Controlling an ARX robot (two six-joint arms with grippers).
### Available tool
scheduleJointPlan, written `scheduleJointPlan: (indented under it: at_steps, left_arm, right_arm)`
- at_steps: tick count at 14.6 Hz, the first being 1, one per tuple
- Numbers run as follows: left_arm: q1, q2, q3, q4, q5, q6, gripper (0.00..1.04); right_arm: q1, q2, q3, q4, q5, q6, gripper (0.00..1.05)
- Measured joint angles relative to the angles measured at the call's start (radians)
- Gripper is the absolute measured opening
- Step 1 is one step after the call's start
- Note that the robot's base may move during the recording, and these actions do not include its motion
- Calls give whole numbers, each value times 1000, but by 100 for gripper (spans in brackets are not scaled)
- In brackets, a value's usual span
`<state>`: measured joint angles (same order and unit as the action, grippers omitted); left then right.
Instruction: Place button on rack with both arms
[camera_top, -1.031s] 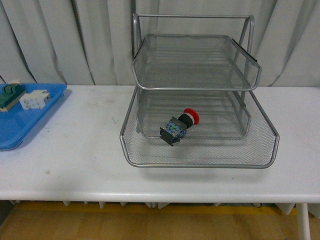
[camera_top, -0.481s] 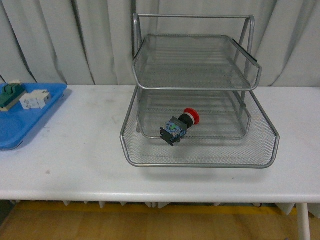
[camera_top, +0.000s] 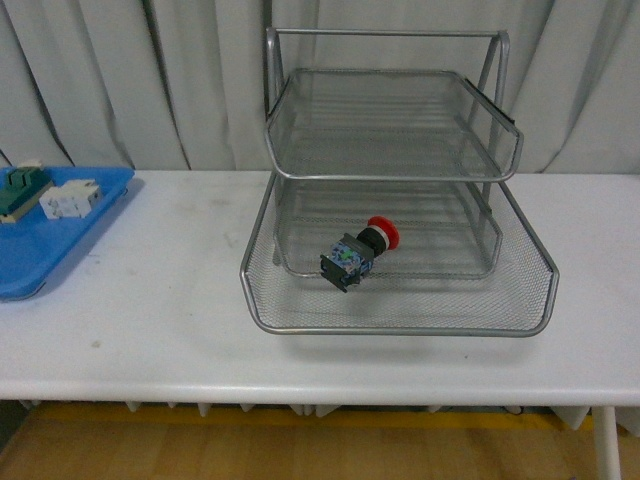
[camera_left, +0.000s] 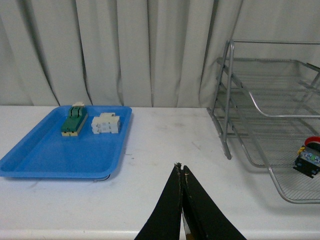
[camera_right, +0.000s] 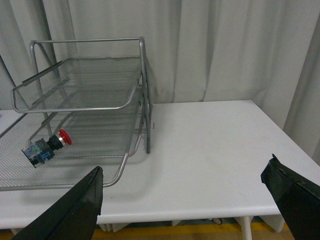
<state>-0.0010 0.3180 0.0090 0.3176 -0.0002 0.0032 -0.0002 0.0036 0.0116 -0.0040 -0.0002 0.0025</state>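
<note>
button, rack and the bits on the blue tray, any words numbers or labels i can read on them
No text can be read in any view.
Button: bluish marks on its black body, too small and blurred to read.
Green block and white block on the blue tray: no legible marking.
Rack: no label visible.

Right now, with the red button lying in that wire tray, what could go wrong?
The button lies on its side in the pulled-out bottom tray of the rack; sliding it in might roll the button. The tray juts toward the table's front edge, so a clumsy shove could shift everything.
</note>
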Motion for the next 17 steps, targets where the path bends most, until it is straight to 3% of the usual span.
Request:
scheduleJointPlan:
  at_steps: [7,9,12,13,15,17]
  left_arm:
    - [0,-147,0,-145,0,0,2]
    - [0,-310,0,-318,0,0,2]
    - [0,-309,0,-322,0,-2,3]
    - [0,-309,0,-322,0,-2,43]
    - [0,-309,0,-322,0,-2,49]
    - [0,-309,0,-322,0,-2,56]
  right_arm:
    - [0,0,0,0,0,0,98]
    - [0,0,0,0,0,0,98]
    - [0,0,0,0,0,0,98]
    - [0,0,0,0,0,0,98]
    - [-2,2,1,-10,-6,-2,98]
    - [-28,46,38,-128,-94,-31,98]
